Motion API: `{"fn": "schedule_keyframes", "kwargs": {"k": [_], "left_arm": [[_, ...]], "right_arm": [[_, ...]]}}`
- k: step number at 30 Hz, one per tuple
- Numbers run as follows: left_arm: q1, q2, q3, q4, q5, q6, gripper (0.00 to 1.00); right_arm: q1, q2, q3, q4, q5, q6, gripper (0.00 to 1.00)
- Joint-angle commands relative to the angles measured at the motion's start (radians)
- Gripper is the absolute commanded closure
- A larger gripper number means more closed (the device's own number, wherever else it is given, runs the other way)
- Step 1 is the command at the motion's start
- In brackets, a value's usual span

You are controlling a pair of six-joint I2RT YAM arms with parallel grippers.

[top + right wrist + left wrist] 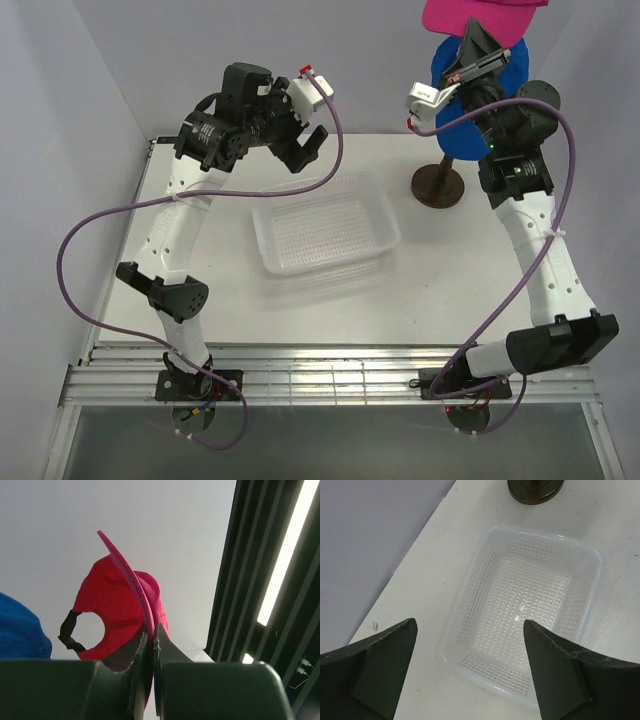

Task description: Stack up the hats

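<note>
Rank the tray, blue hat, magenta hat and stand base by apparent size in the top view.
1. tray
2. blue hat, partly hidden
3. magenta hat, cut off by the frame's top edge, so its place against the blue hat is unsure
4. stand base

Two hats far right: magenta hat [480, 14] and blue hat [446, 66]. One tray [325, 226], one stand [437, 186]. Two grippers: left gripper [305, 152], right gripper [152, 636].
</note>
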Motion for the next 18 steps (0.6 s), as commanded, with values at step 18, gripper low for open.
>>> {"fn": "schedule_keyframes", "kwargs": {"k": [18], "left_arm": [[0.003, -0.031, -0.039, 0.0, -0.029, -0.012, 0.02]], "right_arm": [[-0.09, -0.247, -0.359, -0.073, -0.112, -0.007, 0.92]]}}
